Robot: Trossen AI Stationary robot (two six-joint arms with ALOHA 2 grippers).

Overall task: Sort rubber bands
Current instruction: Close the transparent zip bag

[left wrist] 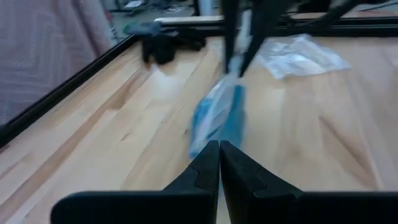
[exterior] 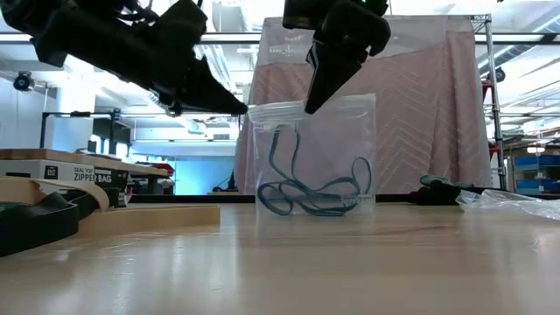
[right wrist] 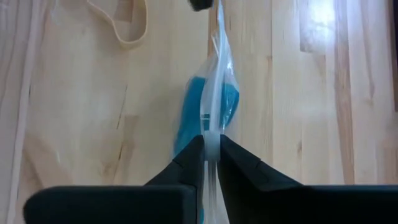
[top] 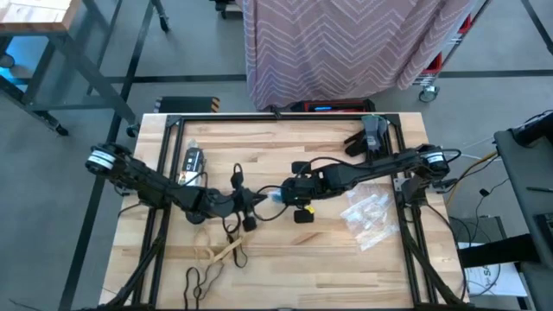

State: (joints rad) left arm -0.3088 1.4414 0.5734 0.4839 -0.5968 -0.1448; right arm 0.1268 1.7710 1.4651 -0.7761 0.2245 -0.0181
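A clear zip bag (exterior: 325, 144) stands upright on the table between both grippers, with blue rubber bands (exterior: 311, 194) lying inside it. My left gripper (exterior: 243, 107) is shut at the bag's top left corner. My right gripper (exterior: 306, 105) is shut on the top edge further along. The high view shows both grippers meeting at the table's middle, around the bag (top: 275, 199). Tan rubber bands (top: 221, 251) and black rubber bands (top: 199, 282) lie loose on the table near its front edge. My left gripper is shut on nothing just short of the bag's top left corner, coming level from the table's left. The left wrist view shows its shut fingers (left wrist: 205, 165) with the bag (left wrist: 217, 118) just beyond their tips. The bag's bottom rests on the table. My right gripper pinches the bag's zip edge (right wrist: 212, 127) between its two fingers (right wrist: 233, 158). It comes from above, slanting in from the right, with its fingers across the edge. The bag hangs upright below, and its bottom (exterior: 315, 213) is on the table.
A pile of crinkly clear bags (top: 371, 212) lies on the right of the table. Dark grey gloves (top: 370, 135) sit at the far right. A zipper bag box (top: 192, 164) lies at the far left. A black frame (top: 285, 115) runs along the table's edges.
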